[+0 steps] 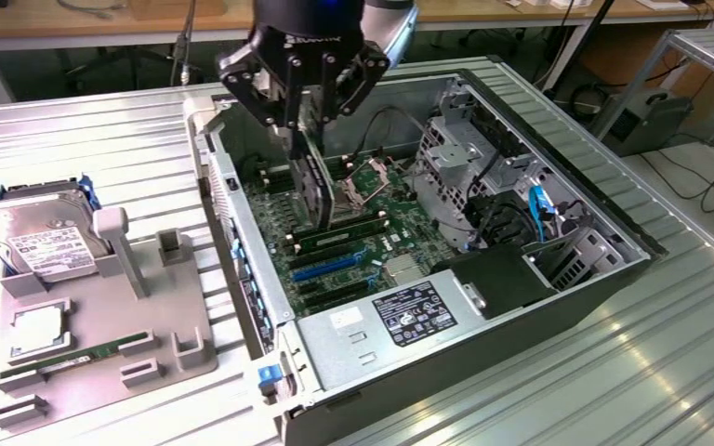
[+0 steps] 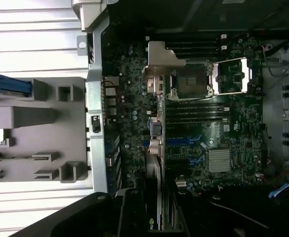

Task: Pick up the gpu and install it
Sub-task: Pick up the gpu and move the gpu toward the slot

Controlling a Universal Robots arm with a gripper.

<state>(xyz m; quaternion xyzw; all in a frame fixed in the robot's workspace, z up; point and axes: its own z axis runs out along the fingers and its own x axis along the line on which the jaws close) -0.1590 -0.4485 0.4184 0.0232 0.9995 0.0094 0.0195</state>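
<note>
Pincer (image 1: pixel 305 130) clamped on gpu (image 1: pixel 315 190), card upright above motherboard (image 1: pixel 376 223) in open case (image 1: pixel 580 279), power-supply label (image 1: pixel 415 314) print unreadable

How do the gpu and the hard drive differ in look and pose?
The gpu is a thin dark card; the hard drive is a boxy silver block with a white label. The gpu stands on edge in the tool, inside the open case; the hard drive rests on the grey fixture outside it.
</note>
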